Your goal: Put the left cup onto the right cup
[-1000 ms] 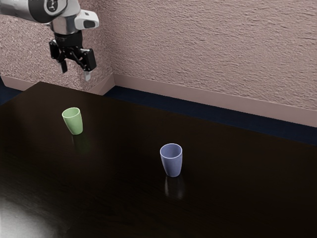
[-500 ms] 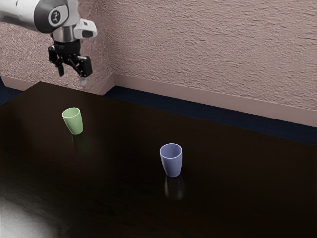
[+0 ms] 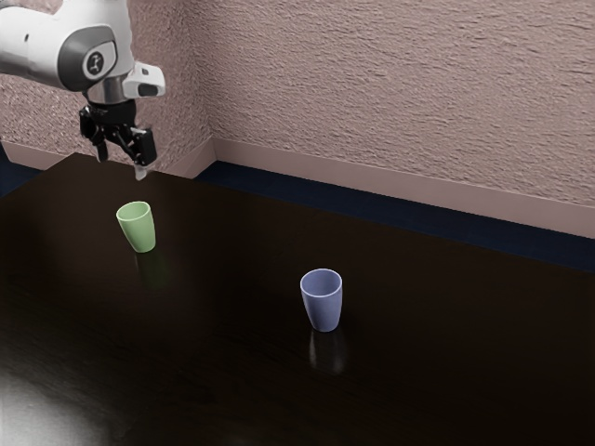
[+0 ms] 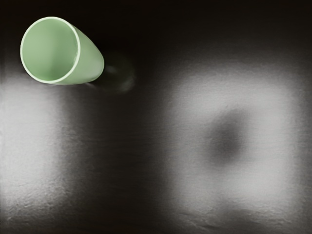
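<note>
Green cup (image 3: 137, 226) stands upright on the dark glossy table (image 3: 446, 372) toward the exterior view's left, well apart from the blue cup (image 3: 322, 299) nearer the middle. The gripper (image 3: 119, 158) hangs above the green cup, a little behind it, with its fingers spread and nothing between them. In the wrist view, the green cup (image 4: 56, 51) shows its open, empty mouth.

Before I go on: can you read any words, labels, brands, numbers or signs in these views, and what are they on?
No text can be read in these pictures.
On the green cup: no print, plain outside and inside.
On the blue cup: no print.
On the arm: one small round mark on a joint cap, too small to read.
On the table and the wall: no writing or signs.
</note>
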{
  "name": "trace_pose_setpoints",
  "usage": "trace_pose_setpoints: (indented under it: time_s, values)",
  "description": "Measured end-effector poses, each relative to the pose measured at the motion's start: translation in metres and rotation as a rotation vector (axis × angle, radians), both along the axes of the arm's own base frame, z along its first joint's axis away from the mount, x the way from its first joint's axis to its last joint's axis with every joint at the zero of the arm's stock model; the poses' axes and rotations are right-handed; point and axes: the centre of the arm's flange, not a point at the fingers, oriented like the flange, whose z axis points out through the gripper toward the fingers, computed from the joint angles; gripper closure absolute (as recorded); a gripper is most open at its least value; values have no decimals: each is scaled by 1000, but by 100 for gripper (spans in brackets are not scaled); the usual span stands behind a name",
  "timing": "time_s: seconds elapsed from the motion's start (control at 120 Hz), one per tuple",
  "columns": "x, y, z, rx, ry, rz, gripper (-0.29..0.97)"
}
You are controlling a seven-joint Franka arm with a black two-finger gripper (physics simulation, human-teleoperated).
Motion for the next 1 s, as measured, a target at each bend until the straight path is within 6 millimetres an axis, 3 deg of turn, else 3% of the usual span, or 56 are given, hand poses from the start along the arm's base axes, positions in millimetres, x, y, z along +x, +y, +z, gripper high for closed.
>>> trace_pose_setpoints:
  time_s: [0.292,0.85,1.0]
  values:
    - [9,41,-18,-4,-38,-20,0]
    - [34,62,-57,-24,-72,-133,0]
    - [36,78,-71,-41,-76,-134,0]
